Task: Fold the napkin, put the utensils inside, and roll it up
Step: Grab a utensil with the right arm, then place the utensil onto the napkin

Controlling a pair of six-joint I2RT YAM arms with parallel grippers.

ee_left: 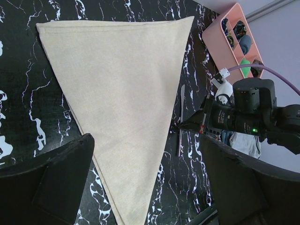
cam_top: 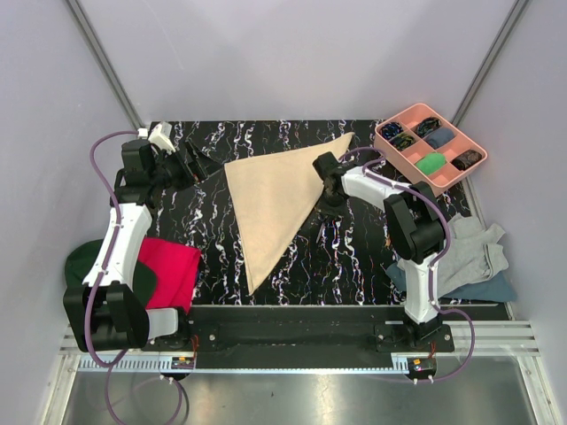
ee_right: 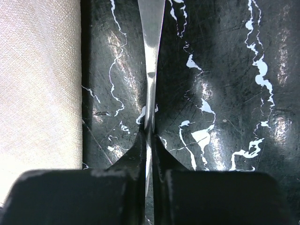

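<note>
The beige napkin (cam_top: 270, 195) lies flat on the black marbled table, folded into a triangle with its long point toward the near edge. It also shows in the left wrist view (ee_left: 122, 84) and at the left of the right wrist view (ee_right: 37, 84). My right gripper (cam_top: 330, 208) is low at the table just right of the napkin, shut (ee_right: 149, 140) on a thin, long metal utensil (ee_right: 151, 70). That utensil (ee_left: 181, 117) lies along the table beside the napkin's right edge. My left gripper (cam_top: 205, 164) is open and empty above the napkin's far left corner (ee_left: 146, 140).
A pink compartment tray (cam_top: 430, 146) with small items stands at the far right. A red cloth (cam_top: 168, 270) and a dark green item (cam_top: 84, 266) lie at the near left. Grey and blue cloths (cam_top: 474, 257) lie at the near right.
</note>
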